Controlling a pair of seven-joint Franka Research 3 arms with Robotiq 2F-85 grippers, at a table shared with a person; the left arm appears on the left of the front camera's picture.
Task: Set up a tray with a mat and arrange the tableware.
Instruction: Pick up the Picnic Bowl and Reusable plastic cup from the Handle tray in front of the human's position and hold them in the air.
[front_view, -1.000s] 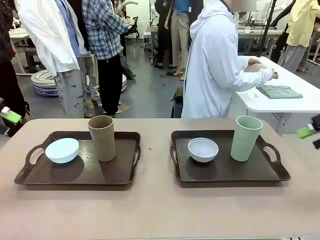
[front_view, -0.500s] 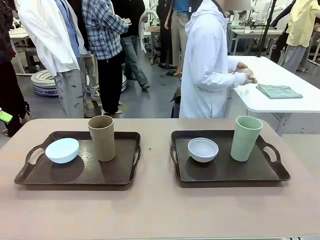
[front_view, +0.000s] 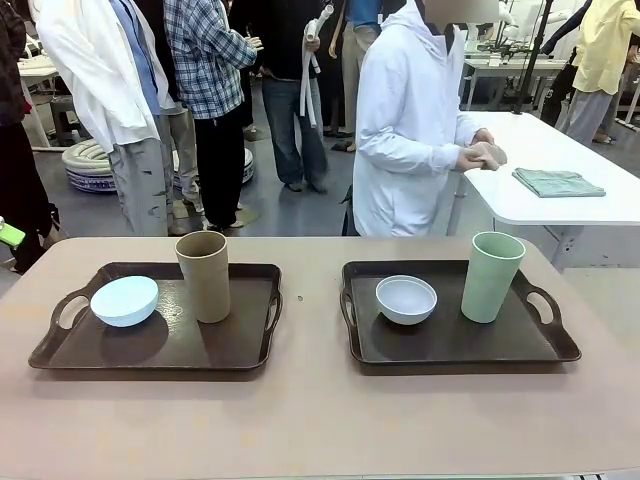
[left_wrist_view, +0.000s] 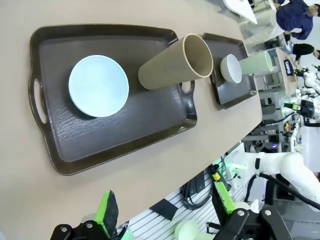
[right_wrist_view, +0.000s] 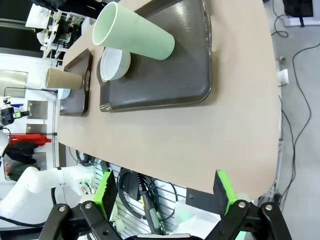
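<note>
Two dark trays sit side by side on the tan counter (front_view: 310, 420), and nothing is laid under the tableware on either. On the left tray (front_view: 60, 350) the blue bowl (front_view: 124, 300) sits toward the left handle, and the tan cup (front_view: 204, 276) stands upright just beside it. On the right tray (front_view: 545, 345) the white bowl (front_view: 406, 299) sits left of centre, and the green cup (front_view: 492, 276) stands upright near the right handle. The left claw (left_wrist_view: 165, 212) hangs off the counter's left end, jaws spread wide and empty. It looks across at the blue bowl first, with the tan cup beyond. The right claw (right_wrist_view: 164, 195) hangs back off the near right corner, also wide open and holding nothing, and the green cup is the closest piece to it. So each arm is nearer its own tray. Both cups have their long axis vertical, which I judge calls for a sideways grasp around the wall. The trays look lightly textured and the counter smooth and matte. Beyond the far edge a person (front_view: 410, 130) in white faces a white table (front_view: 600, 210), holding something small in both hands. A folded cloth (front_view: 558, 183) on that table could serve as the mat. More people stand about the busy room behind.
</note>
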